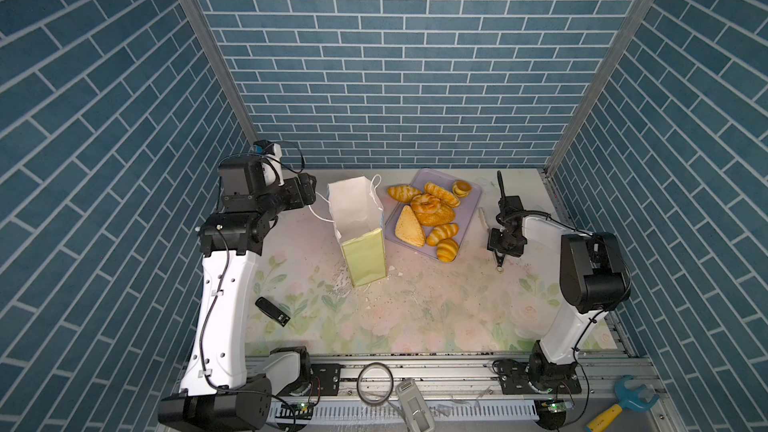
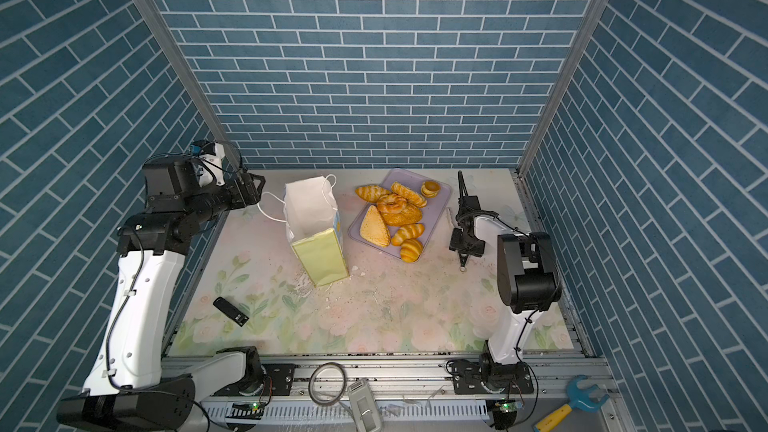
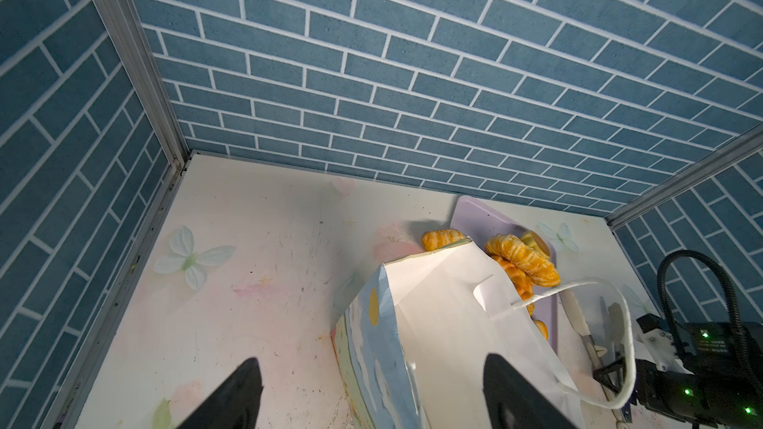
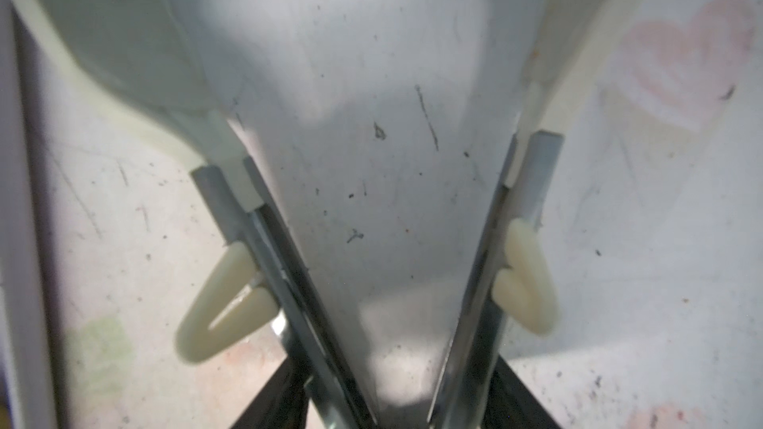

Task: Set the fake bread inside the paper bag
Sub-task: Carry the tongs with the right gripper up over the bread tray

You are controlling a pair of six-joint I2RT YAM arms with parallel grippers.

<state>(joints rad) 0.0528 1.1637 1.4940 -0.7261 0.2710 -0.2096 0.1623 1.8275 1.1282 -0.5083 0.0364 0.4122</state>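
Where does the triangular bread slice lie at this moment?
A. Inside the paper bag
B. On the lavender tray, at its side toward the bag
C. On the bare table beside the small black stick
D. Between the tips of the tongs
B: in a top view the triangular slice lies flat on the lavender tray, along the tray's edge nearest the upright paper bag.

We see the fake bread [image 1: 430,211] mostly on the tray [image 1: 470,206], just right of the paper bag [image 1: 361,251]. Both rest on the counter [image 1: 415,317].
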